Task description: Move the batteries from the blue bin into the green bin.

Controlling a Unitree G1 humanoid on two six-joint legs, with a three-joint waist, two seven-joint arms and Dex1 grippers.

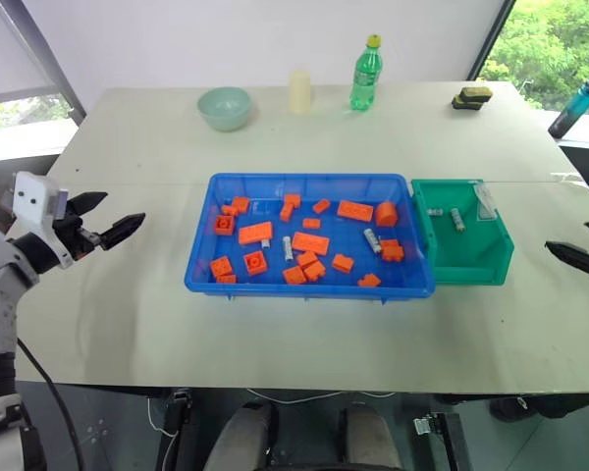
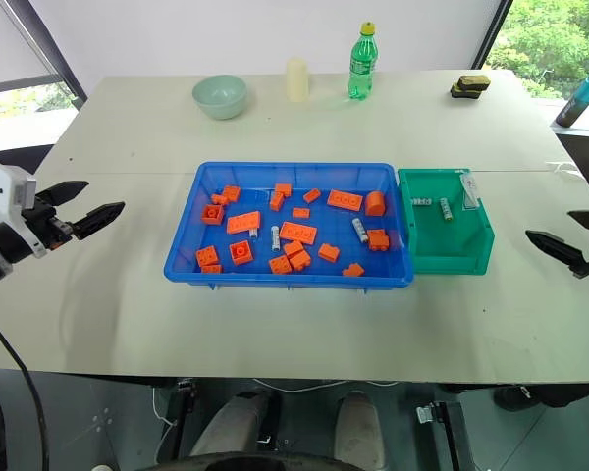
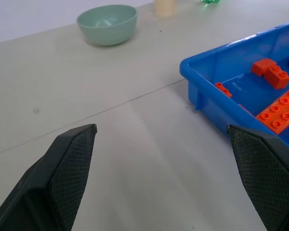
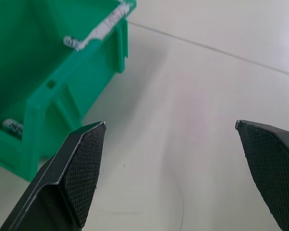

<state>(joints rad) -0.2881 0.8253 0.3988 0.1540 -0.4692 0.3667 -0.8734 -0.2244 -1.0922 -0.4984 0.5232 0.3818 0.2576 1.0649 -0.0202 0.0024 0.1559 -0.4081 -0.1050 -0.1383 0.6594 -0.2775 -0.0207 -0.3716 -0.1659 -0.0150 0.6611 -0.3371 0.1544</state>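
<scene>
Blue bin point(image 1: 201, 255): batteries point(image 1: 372, 239) among bricks point(image 1: 310, 242). Green bin point(image 1: 496, 257) abutting, for short transfers. Left tool point(image 1: 110, 221), right tool point(image 2: 567, 241): wide open, empty.

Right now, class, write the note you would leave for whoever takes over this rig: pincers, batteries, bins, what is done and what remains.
Left pincer: open, holding nothing, off the blue bin's left side.
Right pincer: open, holding nothing, right of the green bin.
Done: two batteries lie in the green bin.
Left: at least two batteries remain in the blue bin among the orange bricks; move them across.
</scene>
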